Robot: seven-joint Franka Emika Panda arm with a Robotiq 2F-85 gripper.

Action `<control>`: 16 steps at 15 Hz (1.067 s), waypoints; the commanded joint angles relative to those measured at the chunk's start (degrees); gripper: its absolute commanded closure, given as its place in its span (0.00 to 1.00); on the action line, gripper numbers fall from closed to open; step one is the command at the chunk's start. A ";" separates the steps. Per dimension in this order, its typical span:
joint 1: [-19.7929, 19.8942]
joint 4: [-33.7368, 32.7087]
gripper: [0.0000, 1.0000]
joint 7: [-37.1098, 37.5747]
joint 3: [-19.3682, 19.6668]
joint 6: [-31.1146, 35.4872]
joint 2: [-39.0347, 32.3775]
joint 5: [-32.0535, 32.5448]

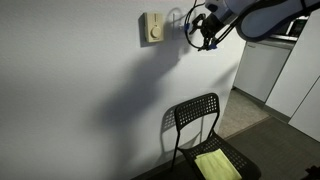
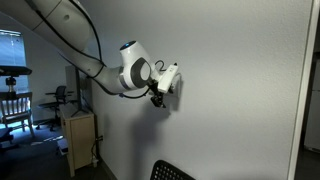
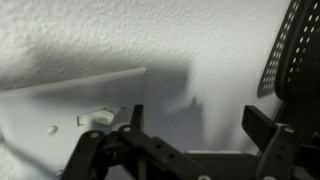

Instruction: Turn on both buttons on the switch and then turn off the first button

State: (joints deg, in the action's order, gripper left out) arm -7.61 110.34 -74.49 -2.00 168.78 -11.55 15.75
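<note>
My gripper [image 1: 205, 33] is up at the wall, also seen in the other exterior view [image 2: 163, 90]. In the wrist view its two dark fingers [image 3: 200, 125] stand wide apart with only bare wall between them, so it is open and empty. A smooth pale plate [image 3: 55, 100] with a small tab and a screw lies on the wall beside one finger. It seems to be the switch, and the tab is one of its two buttons. In an exterior view a faint white outline [image 1: 181, 18] shows just beside the gripper.
A cream-beige box with a round dial [image 1: 152, 28] is fixed to the wall beyond the gripper. A black mesh chair [image 1: 200, 125] with a yellow cloth [image 1: 217, 165] on its seat stands below; its back shows in the wrist view [image 3: 292, 50]. Office furniture [image 2: 78, 140] stands further back.
</note>
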 commanded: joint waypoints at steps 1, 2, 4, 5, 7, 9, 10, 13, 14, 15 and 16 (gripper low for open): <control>0.34 -3.37 0.00 0.20 0.44 0.98 -2.85 0.11; 0.38 -3.92 0.00 0.18 0.46 0.96 -3.27 -0.01; 0.46 -4.86 0.00 -0.13 0.39 0.96 -3.97 -0.36; 0.48 -5.55 0.00 -0.24 0.31 0.85 -4.40 -0.50; 0.43 -6.27 0.00 -0.20 0.28 0.75 -4.86 -0.58; 1.44 -6.16 0.00 1.83 -0.76 0.96 -4.44 2.05; 1.09 -6.07 0.00 2.65 -0.26 0.93 -4.09 3.10; -1.56 -5.44 0.00 5.85 2.93 1.60 -2.36 7.52; -1.92 -5.52 0.00 6.99 3.44 1.52 -1.92 9.30; -2.63 -5.38 0.00 8.28 4.34 1.44 -1.35 11.38; -3.20 -5.44 0.00 9.52 5.08 1.18 -0.90 13.24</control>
State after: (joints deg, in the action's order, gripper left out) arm -8.98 106.48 -67.96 0.17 168.75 -13.75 23.99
